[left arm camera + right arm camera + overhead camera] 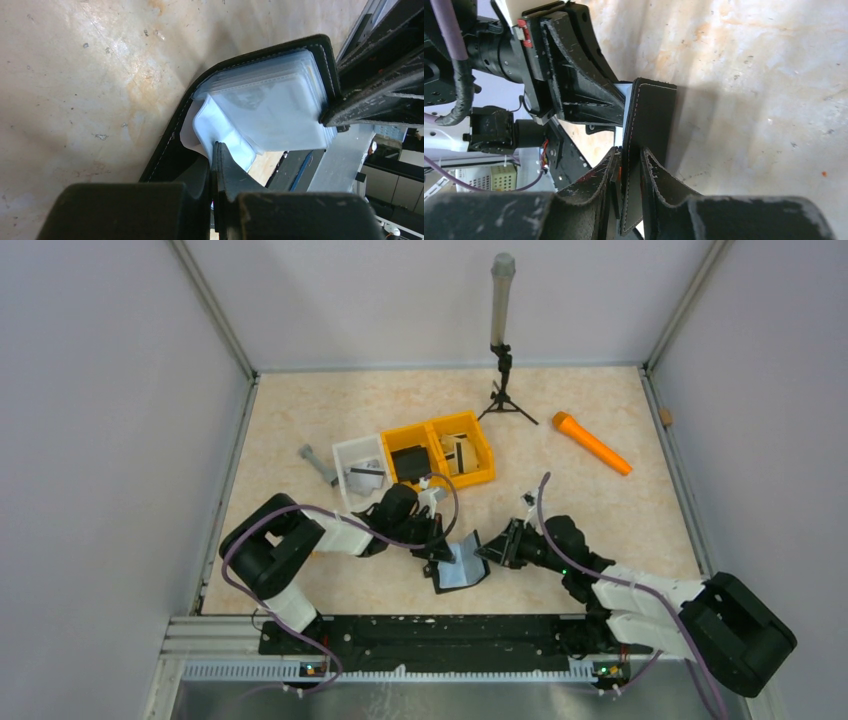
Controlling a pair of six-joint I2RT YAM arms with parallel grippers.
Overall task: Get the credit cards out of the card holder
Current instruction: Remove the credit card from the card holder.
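Note:
The black card holder [462, 564] stands open on edge between my two arms, its pale blue sleeves [270, 107] fanned out. My left gripper [216, 148] is shut on one pale sleeve near the holder's spine. My right gripper [631, 152] is closing on the holder's black stitched flap [654, 115], with one finger on each side of it. Whether the sleeves hold credit cards I cannot tell. A silvery card [367, 472] lies in the white bin, and striped cards [460, 452] stand in the yellow bin.
The white bin [345, 455] and the yellow two-part bin [480, 450] sit just behind the left arm; a black square item [410, 462] is in the yellow one. An orange marker [592, 443], a small tripod pole [500, 340] and a grey bolt [317, 462] lie farther back.

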